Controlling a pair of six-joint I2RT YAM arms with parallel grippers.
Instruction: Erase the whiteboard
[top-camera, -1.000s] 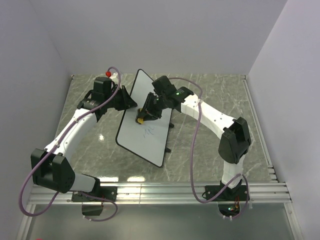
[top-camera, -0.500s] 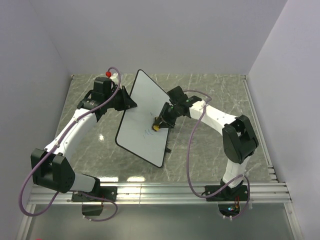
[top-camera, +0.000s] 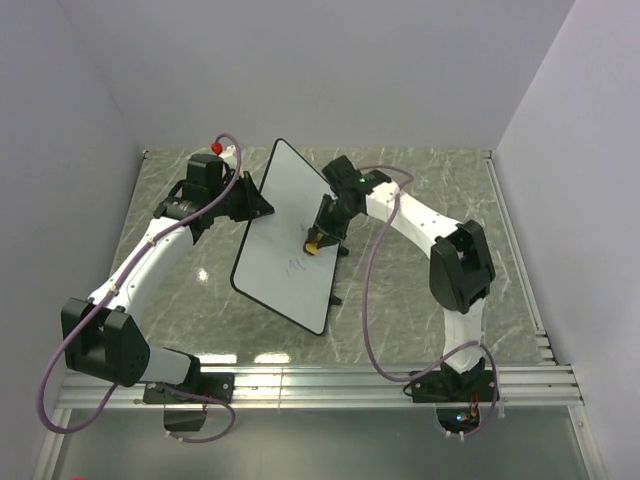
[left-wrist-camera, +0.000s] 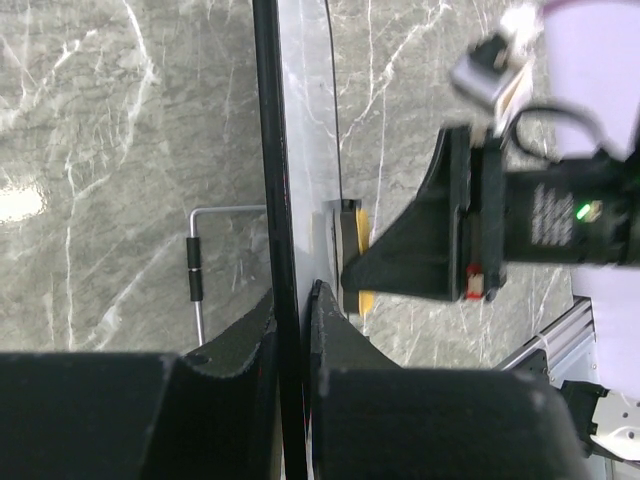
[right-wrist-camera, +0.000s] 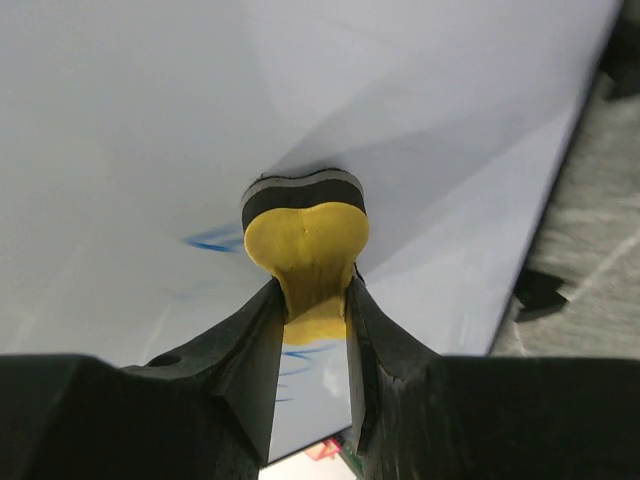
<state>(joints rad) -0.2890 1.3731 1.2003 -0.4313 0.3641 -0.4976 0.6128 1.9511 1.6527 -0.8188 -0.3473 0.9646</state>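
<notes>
The whiteboard (top-camera: 280, 215) stands tilted on the marble table, with faint blue scribbles (top-camera: 297, 264) near its lower middle. My left gripper (top-camera: 252, 205) is shut on the board's left edge; in the left wrist view its jaws clamp the black rim (left-wrist-camera: 283, 300). My right gripper (top-camera: 318, 236) is shut on the yellow bone-shaped eraser (top-camera: 312, 245) and presses it against the board face. In the right wrist view the eraser (right-wrist-camera: 306, 240) sits between my fingers, its dark pad on the board (right-wrist-camera: 150, 120), with blue marks (right-wrist-camera: 215, 240) beside and below it.
A black foot (top-camera: 336, 298) of the board juts from its right edge. A metal rod stand (left-wrist-camera: 196, 275) shows behind the board in the left wrist view. Grey walls close in the table; an aluminium rail (top-camera: 320, 380) runs along the near edge.
My right gripper swept the eraser across the board, first down and right, then slightly back up and left. The left gripper and board stayed put.
</notes>
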